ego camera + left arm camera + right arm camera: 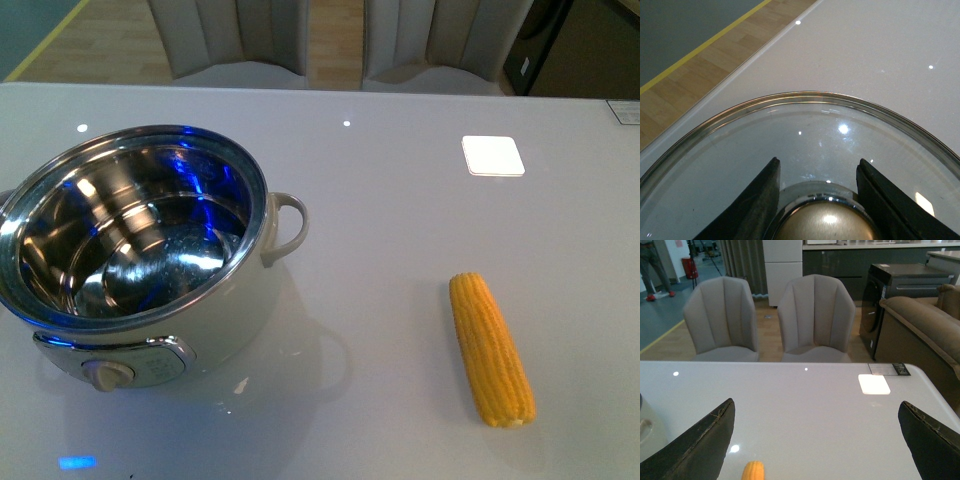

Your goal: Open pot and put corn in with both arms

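Observation:
The cream-white pot stands open at the left of the table in the front view, its shiny steel inside empty. The yellow corn lies on the table to its right. Neither arm shows in the front view. In the left wrist view my left gripper is partly open around the brass knob of the glass pot lid, lying on the table. In the right wrist view my right gripper is open and empty above the table, with the tip of the corn between the fingers and the pot's edge beside it.
A white square patch lies on the far right of the table. Two grey chairs stand behind the table's far edge. A wooden floor with a yellow line runs past the table edge near the lid.

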Motion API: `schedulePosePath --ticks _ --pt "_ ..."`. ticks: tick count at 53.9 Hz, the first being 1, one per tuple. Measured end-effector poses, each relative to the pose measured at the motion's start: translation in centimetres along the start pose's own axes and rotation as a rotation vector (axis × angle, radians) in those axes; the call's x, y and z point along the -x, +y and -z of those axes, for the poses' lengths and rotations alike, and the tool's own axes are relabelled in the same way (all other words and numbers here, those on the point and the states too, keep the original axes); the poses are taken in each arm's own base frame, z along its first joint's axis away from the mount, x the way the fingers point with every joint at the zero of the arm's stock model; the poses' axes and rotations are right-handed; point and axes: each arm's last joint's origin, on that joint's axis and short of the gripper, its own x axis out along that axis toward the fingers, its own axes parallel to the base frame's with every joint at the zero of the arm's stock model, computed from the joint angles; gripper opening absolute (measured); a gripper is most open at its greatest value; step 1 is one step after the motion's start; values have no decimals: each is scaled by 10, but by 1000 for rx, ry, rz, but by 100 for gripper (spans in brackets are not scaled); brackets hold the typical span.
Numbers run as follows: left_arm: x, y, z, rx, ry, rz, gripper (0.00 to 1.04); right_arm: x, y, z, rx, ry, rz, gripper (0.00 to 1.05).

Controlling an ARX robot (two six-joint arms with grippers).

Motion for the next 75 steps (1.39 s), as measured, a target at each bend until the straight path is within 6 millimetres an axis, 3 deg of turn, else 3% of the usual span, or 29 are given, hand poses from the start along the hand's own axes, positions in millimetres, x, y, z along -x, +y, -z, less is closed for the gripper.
schedulePosePath --ticks 18,26,31,36,45,52,56,58,62,75 --pt "4 5 5 9 11 -12 99 0 0 0 0 0 0 96" --pt "13 6 -2 24 6 -12 98 0 0 0 0 0 0 96" --pt "23 6 -28 32 -51 -11 98 0 0 0 0 0 0 96" --pt "41 7 -70 37 -157 5 98 0 0 0 0 0 0 96" --pt "104 0 -142 37 -306 89 98 0 0 0 0 0 0 96" --pt "153 -9 -166 28 -365 146 98 0 0 0 0 0 0 96" --pt "166 -11 -175 19 -412 161 98 0 0 0 0 0 0 96" --pt "167 -11 -175 0 -423 211 95 0 0 0 0 0 0 96" --pt "186 -27 -157 -64 -411 442 75 0 0 0 0 0 0 96" --pt "246 -62 -130 -84 -410 480 23 0 0 0 0 0 0 96"
